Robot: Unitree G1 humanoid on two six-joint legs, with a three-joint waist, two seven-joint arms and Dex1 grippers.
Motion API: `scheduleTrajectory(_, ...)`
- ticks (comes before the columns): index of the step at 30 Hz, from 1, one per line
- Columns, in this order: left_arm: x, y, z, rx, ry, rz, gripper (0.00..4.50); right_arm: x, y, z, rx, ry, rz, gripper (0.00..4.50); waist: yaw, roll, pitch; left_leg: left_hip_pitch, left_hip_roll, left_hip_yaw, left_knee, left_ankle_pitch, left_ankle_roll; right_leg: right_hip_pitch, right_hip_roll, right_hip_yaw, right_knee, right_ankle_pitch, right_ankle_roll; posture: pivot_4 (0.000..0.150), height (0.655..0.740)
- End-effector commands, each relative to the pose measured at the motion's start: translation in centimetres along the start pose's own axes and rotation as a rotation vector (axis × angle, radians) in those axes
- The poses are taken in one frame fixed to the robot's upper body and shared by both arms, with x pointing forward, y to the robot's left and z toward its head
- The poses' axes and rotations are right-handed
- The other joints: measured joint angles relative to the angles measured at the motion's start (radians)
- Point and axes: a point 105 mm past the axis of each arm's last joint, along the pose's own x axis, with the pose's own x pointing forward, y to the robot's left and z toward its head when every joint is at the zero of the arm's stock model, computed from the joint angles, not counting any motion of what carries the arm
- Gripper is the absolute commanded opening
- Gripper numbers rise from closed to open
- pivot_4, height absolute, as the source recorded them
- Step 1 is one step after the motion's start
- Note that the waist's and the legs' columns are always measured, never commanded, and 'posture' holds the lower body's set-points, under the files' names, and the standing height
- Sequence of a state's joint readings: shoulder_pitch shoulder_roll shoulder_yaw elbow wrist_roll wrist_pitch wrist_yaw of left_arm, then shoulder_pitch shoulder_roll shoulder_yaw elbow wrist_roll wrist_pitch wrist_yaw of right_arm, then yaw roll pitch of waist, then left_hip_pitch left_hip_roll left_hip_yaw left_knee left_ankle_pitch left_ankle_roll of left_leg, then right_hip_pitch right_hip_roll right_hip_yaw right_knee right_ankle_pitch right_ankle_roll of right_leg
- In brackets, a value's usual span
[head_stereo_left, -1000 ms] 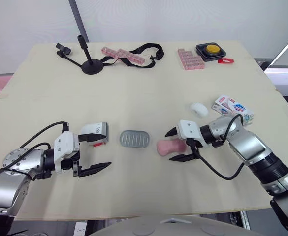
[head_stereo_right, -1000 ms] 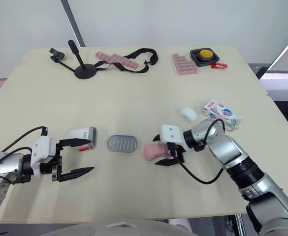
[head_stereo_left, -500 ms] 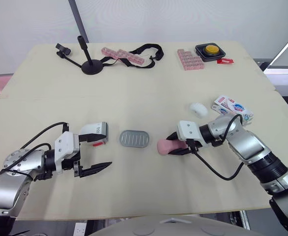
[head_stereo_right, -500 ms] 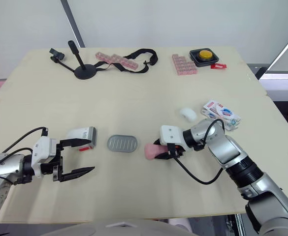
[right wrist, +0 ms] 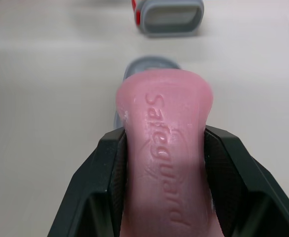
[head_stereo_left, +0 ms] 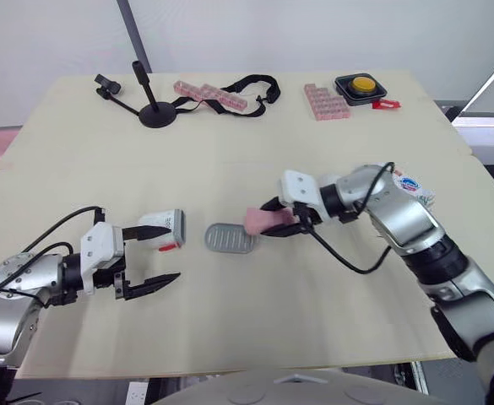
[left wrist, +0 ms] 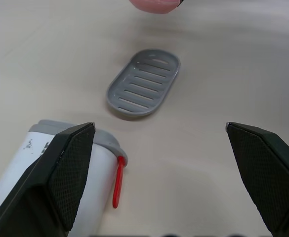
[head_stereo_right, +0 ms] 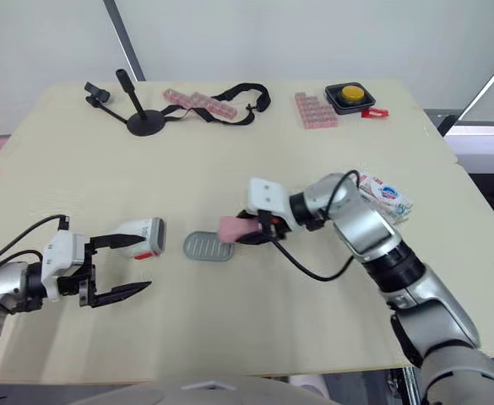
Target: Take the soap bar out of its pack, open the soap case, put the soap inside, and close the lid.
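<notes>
Grey tray (right wrist: 150, 62) partly behind pink soap (right wrist: 164, 163), tight in right pincer (right wrist: 164, 136).

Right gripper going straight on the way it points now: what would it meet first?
The right gripper, shut on the soap bar, points at the grey tray, likely met first, though the soap may pass above it. The white case lies beyond.
</notes>
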State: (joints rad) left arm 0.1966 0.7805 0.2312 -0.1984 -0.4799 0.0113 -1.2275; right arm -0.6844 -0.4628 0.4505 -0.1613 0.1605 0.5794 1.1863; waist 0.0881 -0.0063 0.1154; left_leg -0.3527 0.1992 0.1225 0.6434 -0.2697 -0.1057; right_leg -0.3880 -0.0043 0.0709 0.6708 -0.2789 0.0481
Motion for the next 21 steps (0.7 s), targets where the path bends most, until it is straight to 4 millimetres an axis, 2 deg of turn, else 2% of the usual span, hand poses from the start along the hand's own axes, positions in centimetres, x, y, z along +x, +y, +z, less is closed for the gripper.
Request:
scheduleTrajectory(1, -0.7, 1.0, 1.0, 0.043, -0.02, 0.03, 4.5, 1.4, -0.4, 1.2, -0.014, 0.006, -0.023, 1.75, 0.0, 0.0, 0.0, 0.0, 0.0, 0.0, 0.0, 0.0, 0.0, 0.0, 0.0, 0.0, 0.0, 0.0, 0.0, 0.15, 0.74)
scheduleTrajectory(7, -0.6, 1.2, 1.5, 0.041, -0.033, 0.047, 4.5, 4.3, -0.4, 1.3, 0.0, 0.035, -0.035, 1.75, -0.005, 0.0, 0.0, 0.0, 0.0, 0.0, 0.0, 0.0, -0.001, 0.0, 0.0, 0.0, 0.0, 0.0, 0.0, 0.15, 0.74)
scheduleTrajectory(13, -0.3, 1.3, 1.6, 0.043, -0.033, 0.052, 4.5, 5.5, 0.0, 1.2, 0.015, 0.05, -0.021, 1.75, -0.006, 0.0, 0.0, 0.0, 0.0, 0.0, 0.0, 0.0, -0.001, 0.0, 0.0, 0.0, 0.0, 0.0, 0.0, 0.15, 0.74)
scheduleTrajectory(21, 0.1, 0.8, 2.0, 0.034, -0.046, 0.028, 4.5, 6.0, -0.1, 0.7, 0.025, 0.071, -0.013, 1.75, -0.007, 0.0, 0.0, 0.0, 0.0, 0.0, 0.0, 0.0, -0.001, 0.0, 0.0, -0.001, 0.001, 0.0, 0.0, 0.15, 0.74)
